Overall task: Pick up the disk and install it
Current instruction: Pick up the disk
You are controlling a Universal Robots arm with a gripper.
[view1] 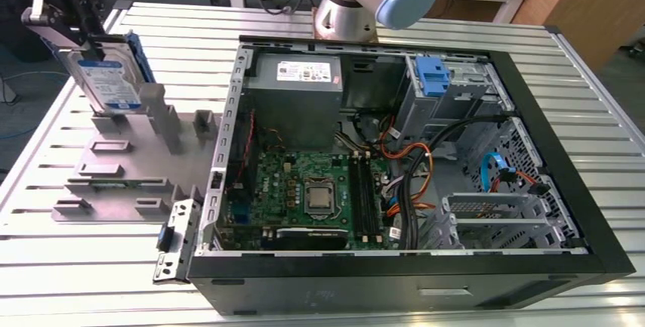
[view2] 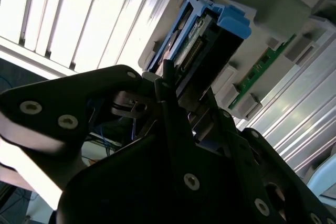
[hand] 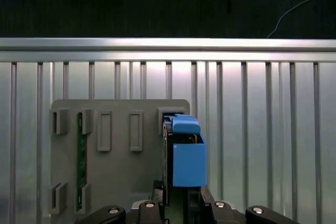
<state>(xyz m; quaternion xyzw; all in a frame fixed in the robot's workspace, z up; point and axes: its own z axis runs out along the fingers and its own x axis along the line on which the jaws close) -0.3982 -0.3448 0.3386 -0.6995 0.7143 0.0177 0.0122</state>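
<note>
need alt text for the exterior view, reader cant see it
A black claw grips the top edge of an upright silver hard disk in a blue plastic carrier at a grey plastic holder on a slatted metal table. On the exterior view's right lies an open black computer case.

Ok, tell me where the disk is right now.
In the exterior view the disk stands upright at the far left, held from above by the gripper over the grey fixture block, left of the open computer case.
</note>
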